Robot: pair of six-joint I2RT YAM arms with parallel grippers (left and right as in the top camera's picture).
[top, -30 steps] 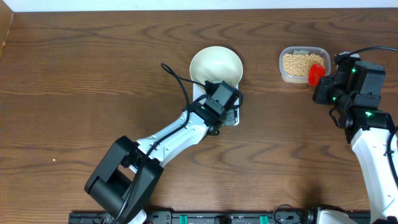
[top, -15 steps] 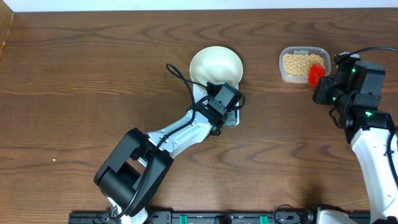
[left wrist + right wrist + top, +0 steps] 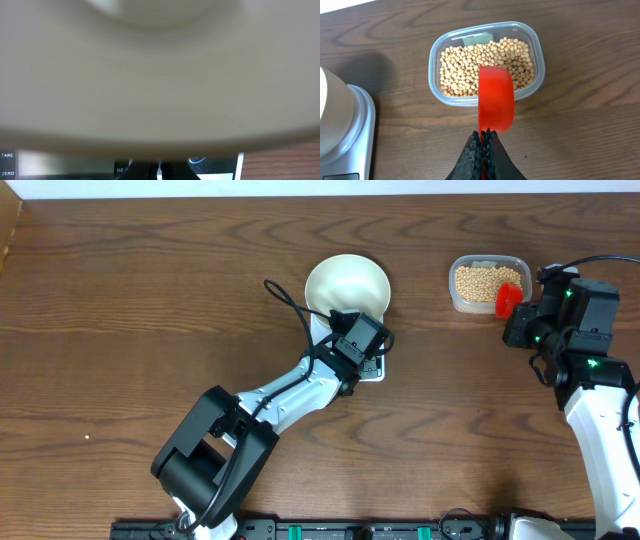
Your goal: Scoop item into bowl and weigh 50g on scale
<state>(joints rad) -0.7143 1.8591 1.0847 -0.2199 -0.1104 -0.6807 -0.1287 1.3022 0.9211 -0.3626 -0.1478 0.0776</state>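
One left gripper (image 3: 350,335) hangs over the front of the single scale (image 3: 373,370). Its fingers are shut. One white bowl (image 3: 347,285) sits on the scale and fills the left wrist view as a blur, with TARE, ZERO and OZ readable beneath it. One clear tub (image 3: 487,283) holds the beans (image 3: 477,279), too many to count. The right gripper (image 3: 484,147) is clamped on one red scoop (image 3: 495,97) above the tub's near rim.

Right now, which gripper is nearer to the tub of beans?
Right. The right gripper holds a red scoop over the tub's rim; the left gripper is away at the scale.
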